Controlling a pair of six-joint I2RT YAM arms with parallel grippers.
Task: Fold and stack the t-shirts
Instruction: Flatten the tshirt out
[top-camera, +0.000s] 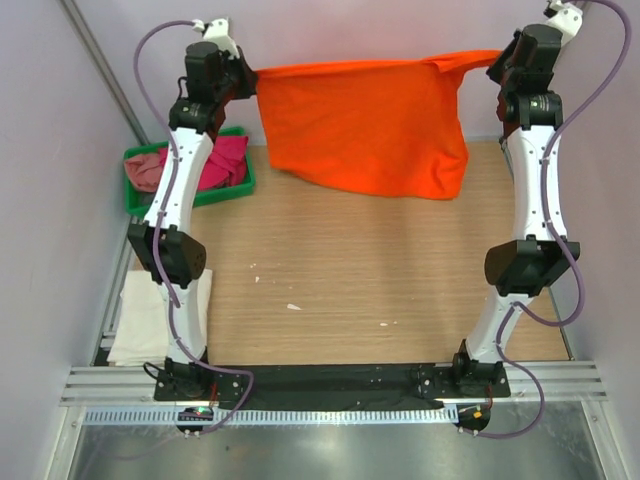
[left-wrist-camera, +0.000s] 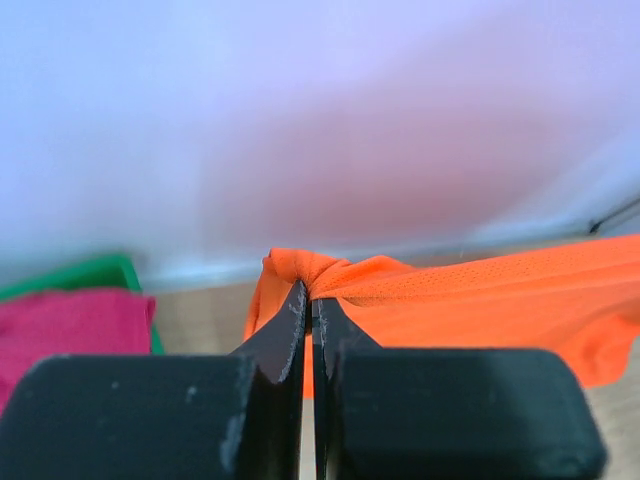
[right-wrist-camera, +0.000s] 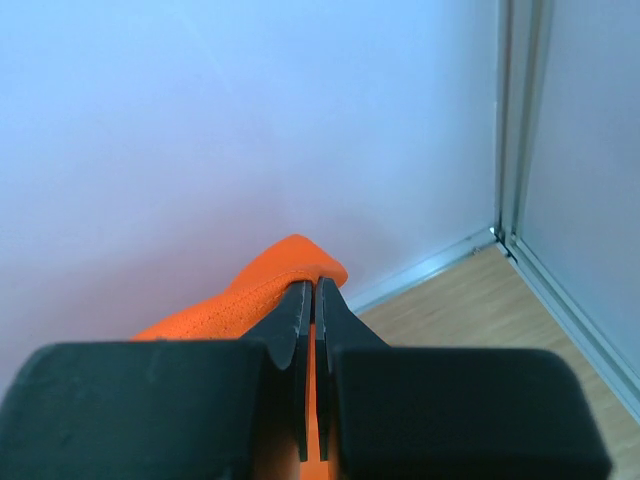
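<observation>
The bright orange t-shirt (top-camera: 370, 125) hangs stretched between my two grippers high at the far side of the table, its lower edge drooping toward the wood. My left gripper (top-camera: 252, 78) is shut on the shirt's left corner (left-wrist-camera: 310, 270). My right gripper (top-camera: 497, 62) is shut on its right corner (right-wrist-camera: 300, 255). A magenta shirt (top-camera: 225, 160) and a dusty pink shirt (top-camera: 145, 170) lie crumpled in the green tray (top-camera: 135, 205) at the far left. A white shirt (top-camera: 150, 320) lies folded at the near left, partly hidden by the left arm.
The wooden table (top-camera: 370, 270) has a few small white scraps on it. Pale walls close in at the back and both sides. A black base rail (top-camera: 330, 385) runs along the near edge.
</observation>
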